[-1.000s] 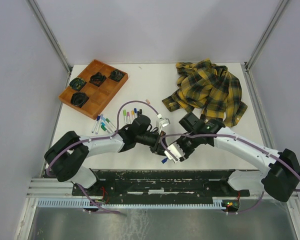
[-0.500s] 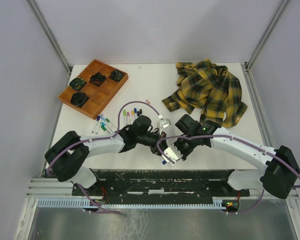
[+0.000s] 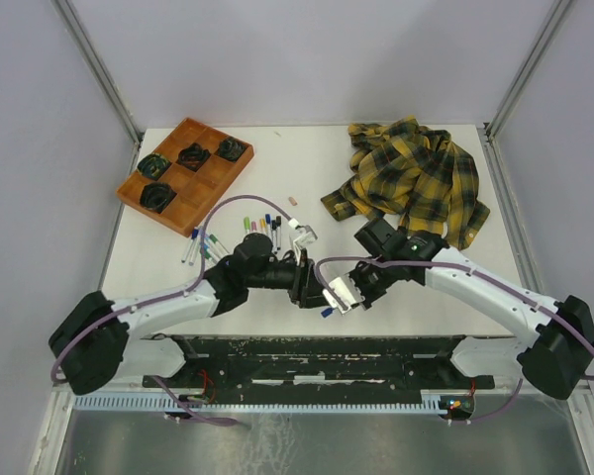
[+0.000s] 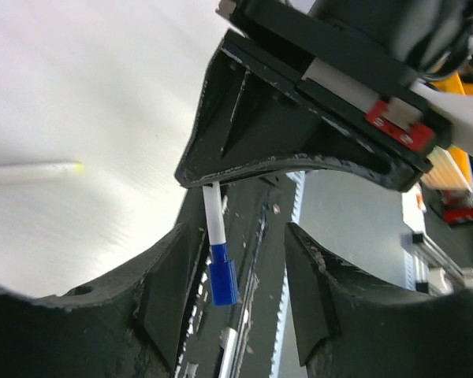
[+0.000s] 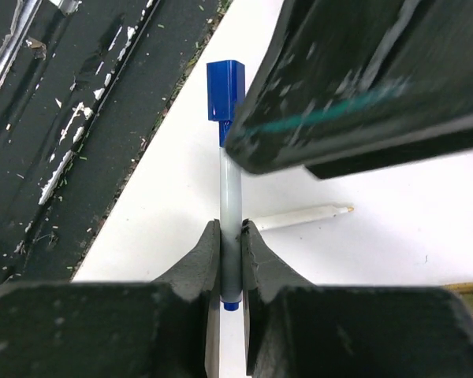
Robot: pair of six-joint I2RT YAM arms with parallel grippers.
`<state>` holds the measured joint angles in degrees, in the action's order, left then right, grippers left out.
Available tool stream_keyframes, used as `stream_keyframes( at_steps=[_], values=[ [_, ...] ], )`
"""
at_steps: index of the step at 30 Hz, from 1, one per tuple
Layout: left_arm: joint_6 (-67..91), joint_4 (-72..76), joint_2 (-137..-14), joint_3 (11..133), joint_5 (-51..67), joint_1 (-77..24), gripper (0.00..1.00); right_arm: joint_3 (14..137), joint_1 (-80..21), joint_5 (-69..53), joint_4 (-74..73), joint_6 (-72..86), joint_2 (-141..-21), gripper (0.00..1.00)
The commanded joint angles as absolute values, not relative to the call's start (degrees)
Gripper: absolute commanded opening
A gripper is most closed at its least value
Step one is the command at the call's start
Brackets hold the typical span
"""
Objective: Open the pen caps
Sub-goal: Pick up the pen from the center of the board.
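Blue plastic marked one of the pen caps, a stubby, square-shouldered blue cap [image 4: 223, 282] on the end of a thin white marker barrel [image 5: 229, 189]. It was held over the surface's near edge, where white met the scuffed black base plate [image 5: 63, 118]. The right wrist view showed the right gripper [image 5: 230, 236] pinched narrow on that barrel, with the cap pointing away. Only the left wrist view showed the left gripper [image 4: 240, 248] standing wide, its worn black fingers either side of the cap with a gap on both sides. From above, both arms met at the middle of the near edge, crowded together, while bare white surface [image 3: 307, 158] showed beyond them. More capped markers [image 3: 262, 224] lay in loose rows left of centre, near a wooden tray [image 3: 204, 184] at the far left corner. A rumpled yellow plaid shirt [image 3: 411, 183] filled the far right corner. An uncapped marker [image 5: 299, 216] lay flat near the grip.
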<state>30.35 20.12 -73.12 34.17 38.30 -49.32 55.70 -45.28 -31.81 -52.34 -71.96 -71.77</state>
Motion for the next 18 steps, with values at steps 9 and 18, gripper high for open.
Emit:
stream_keyframes(
  at_steps=[9, 18],
  values=[
    [35.55, 41.09, -49.15, 20.97, 5.40, -49.04, 0.78, 62.93, -38.51, -45.93, -54.55, -57.89, -67.79, 0.00],
    [49.54, 52.69, -44.36, 14.26, -5.98, -49.12, 0.89, 66.15, -34.45, -50.08, -46.08, -31.67, -70.51, 0.00]
  ],
)
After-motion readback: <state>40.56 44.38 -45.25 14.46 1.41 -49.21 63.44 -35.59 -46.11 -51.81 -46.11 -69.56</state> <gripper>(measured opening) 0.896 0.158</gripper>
